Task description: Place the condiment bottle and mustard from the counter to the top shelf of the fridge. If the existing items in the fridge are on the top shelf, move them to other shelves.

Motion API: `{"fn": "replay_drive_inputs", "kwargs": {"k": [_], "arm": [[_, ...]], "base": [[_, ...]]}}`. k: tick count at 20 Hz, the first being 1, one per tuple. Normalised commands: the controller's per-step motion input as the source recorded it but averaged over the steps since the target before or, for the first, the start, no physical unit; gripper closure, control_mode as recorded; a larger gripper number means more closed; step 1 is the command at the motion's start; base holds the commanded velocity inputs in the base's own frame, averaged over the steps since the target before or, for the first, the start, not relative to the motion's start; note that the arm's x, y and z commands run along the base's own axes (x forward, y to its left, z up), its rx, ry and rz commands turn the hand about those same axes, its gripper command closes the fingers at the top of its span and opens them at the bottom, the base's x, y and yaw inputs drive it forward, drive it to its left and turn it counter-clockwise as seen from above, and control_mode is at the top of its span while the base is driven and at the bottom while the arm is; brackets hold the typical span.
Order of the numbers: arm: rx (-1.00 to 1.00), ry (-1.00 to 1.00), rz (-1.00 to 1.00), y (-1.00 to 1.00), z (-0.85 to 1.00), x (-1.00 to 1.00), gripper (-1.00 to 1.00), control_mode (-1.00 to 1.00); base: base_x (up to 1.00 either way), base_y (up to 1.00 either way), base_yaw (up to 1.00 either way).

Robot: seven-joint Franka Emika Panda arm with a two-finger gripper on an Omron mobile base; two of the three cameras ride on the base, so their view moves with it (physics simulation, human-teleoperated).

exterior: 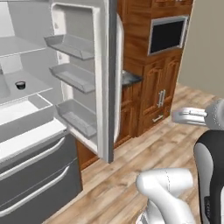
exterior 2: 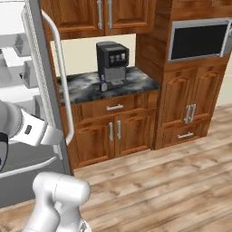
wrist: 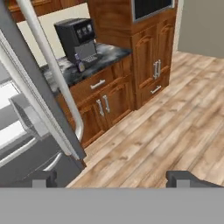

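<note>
The fridge [exterior: 105,87] stands open, its door swung out with clear bins [exterior: 72,46]. Its top shelf [exterior: 22,46] is a pale panel at the upper left. On the marbled counter [exterior 2: 136,84] a small dark bottle [exterior 2: 103,86], likely the condiment bottle [wrist: 81,66], stands in front of a black coffee machine. The mustard is out of view. My gripper [wrist: 113,178] is open, its fingertips [wrist: 43,177] wide apart with nothing between them. It hangs over the wooden floor beside the door's outer edge, well short of the counter.
The long curved door handle [wrist: 48,65] crosses close in front of the hand. A small dark round thing [exterior: 20,85] sits on a middle fridge shelf. A wall oven [exterior 2: 199,41] and tall wooden cabinets [exterior 2: 188,108] stand to the right. Wooden floor [wrist: 175,122] lies open ahead.
</note>
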Motion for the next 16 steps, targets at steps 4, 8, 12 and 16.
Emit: {"fn": "replay_drive_inputs", "kwargs": {"k": [4, 8, 12, 16], "arm": [[0.00, 0.00, 0.00, 0.00, 0.00, 0.00, -1.00, 1.00], [0.00, 0.00, 0.00, 0.00, 0.00, 0.00, -1.00, 1.00], [0.00, 0.00, 0.00, 0.00, 0.00, 0.00, -1.00, 1.00], [0.00, 0.00, 0.00, 0.00, 0.00, 0.00, -1.00, 1.00]], "base": [[0.77, -1.00, -0.21], [1.00, -0.92, 0.03], [1.00, -0.78, 0.23], [1.00, -0.46, 0.52]]}}
